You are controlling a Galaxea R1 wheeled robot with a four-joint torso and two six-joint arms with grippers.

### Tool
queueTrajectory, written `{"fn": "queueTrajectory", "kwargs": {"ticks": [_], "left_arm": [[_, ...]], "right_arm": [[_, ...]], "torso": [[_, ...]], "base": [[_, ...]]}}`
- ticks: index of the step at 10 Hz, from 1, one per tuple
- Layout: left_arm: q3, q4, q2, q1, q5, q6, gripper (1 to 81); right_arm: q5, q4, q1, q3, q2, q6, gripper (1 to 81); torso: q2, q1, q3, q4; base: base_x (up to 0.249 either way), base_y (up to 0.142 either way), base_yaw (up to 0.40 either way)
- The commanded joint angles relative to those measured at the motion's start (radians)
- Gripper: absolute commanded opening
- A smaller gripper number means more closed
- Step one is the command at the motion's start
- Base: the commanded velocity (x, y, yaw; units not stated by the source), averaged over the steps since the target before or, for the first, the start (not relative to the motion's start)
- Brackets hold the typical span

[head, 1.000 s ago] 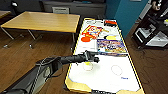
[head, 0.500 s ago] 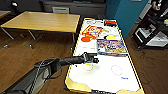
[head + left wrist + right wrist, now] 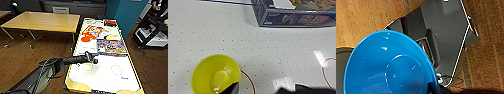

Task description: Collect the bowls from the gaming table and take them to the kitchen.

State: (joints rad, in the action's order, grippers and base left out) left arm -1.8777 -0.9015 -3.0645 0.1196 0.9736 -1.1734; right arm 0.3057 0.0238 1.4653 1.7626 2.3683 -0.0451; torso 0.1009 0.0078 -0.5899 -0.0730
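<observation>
Only the right wrist view shows the blue bowl (image 3: 388,65).

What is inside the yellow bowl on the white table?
The small round yellow plastic bowl looks empty: just its glossy inner surface with a reflection. A dark part of the left hand overlaps its rim and covers a bit of the inside there.

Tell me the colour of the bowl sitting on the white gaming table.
Bright yellow bowl; the left wrist view shows it best.
</observation>
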Motion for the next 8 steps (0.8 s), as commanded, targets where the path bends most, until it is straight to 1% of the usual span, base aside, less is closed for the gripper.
{"fn": "queueTrajectory", "kwargs": {"ticks": [1, 2, 3, 4, 5, 6, 7, 8], "left_arm": [[-0.030, -0.027, -0.057, -0.175, 0.068, 0.035, 81.1], [-0.056, -0.027, -0.073, -0.175, 0.068, 0.037, 81.1], [-0.092, -0.022, -0.096, -0.175, 0.068, 0.058, 81.1], [-0.130, -0.014, -0.119, -0.175, 0.071, 0.089, 81.1], [-0.179, 0.006, -0.148, -0.175, 0.100, 0.132, 81.1], [-0.227, 0.033, -0.164, -0.175, 0.103, 0.176, 81.1], [-0.250, 0.041, -0.164, -0.173, 0.103, 0.187, 81.1], [-0.255, 0.038, -0.164, -0.168, 0.103, 0.189, 81.1]], "right_arm": [[-0.066, 0.028, 0.002, -0.029, -0.041, 0.004, 1.0], [-0.066, 0.028, 0.002, -0.031, -0.042, 0.004, 1.0], [-0.066, 0.028, 0.002, -0.032, -0.045, 0.004, 1.0], [-0.066, 0.028, 0.002, -0.034, -0.045, 0.004, 1.0], [-0.066, 0.028, 0.001, -0.034, -0.045, 0.004, 1.0], [-0.068, 0.028, -0.001, -0.034, -0.045, 0.004, 1.0], [-0.076, 0.028, -0.003, -0.035, -0.044, 0.004, 1.0], [-0.076, 0.028, -0.004, -0.034, -0.041, 0.004, 1.0]], "torso": [[0.000, 0.000, 0.000, 0.000], [0.000, 0.000, 0.000, 0.000], [0.000, 0.000, 0.000, 0.000], [0.000, 0.000, 0.000, 0.000], [0.000, 0.000, 0.000, 0.000], [0.000, 0.000, 0.000, 0.000], [0.000, 0.000, 0.000, 0.000], [0.000, 0.000, 0.000, 0.000]], "base": [[0.000, 0.000, 0.000], [0.000, 0.000, 0.000], [0.000, 0.000, 0.000], [0.000, 0.000, 0.000], [0.000, 0.000, 0.000], [0.000, 0.000, 0.000], [0.000, 0.000, 0.000], [0.000, 0.000, 0.000]]}}
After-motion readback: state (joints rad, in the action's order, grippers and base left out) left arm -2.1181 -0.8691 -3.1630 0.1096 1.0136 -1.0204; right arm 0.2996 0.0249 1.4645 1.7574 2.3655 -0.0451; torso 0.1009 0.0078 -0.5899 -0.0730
